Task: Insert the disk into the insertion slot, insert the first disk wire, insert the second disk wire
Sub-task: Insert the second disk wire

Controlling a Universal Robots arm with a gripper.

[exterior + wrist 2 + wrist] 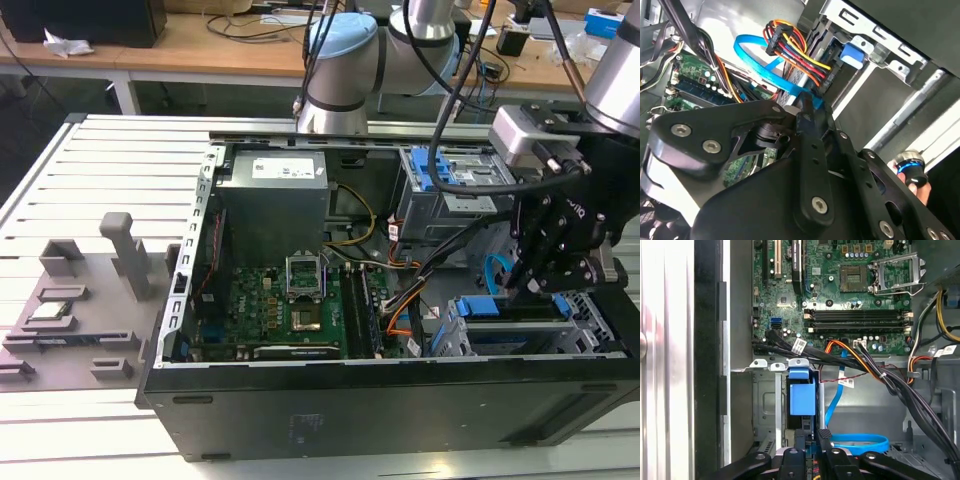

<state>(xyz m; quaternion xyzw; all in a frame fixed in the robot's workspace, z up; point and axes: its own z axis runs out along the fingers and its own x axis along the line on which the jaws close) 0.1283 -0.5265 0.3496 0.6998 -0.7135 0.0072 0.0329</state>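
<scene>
Hand [537, 285], closure impossible to tell, just above the insertion slot [598, 318] with the disk [510, 336] inside.

One open computer case [300, 400] on the bench, one motherboard [270, 310] inside, one power supply [275, 195] at its twelve o'clock. One robot arm [345, 70], one gripper [540, 285]. One light blue cable [860, 442], one orange-red-black wire bundle [795, 47].

matt black claw [545, 283]; glossy blue plastic second disk wire [760, 67].
</scene>
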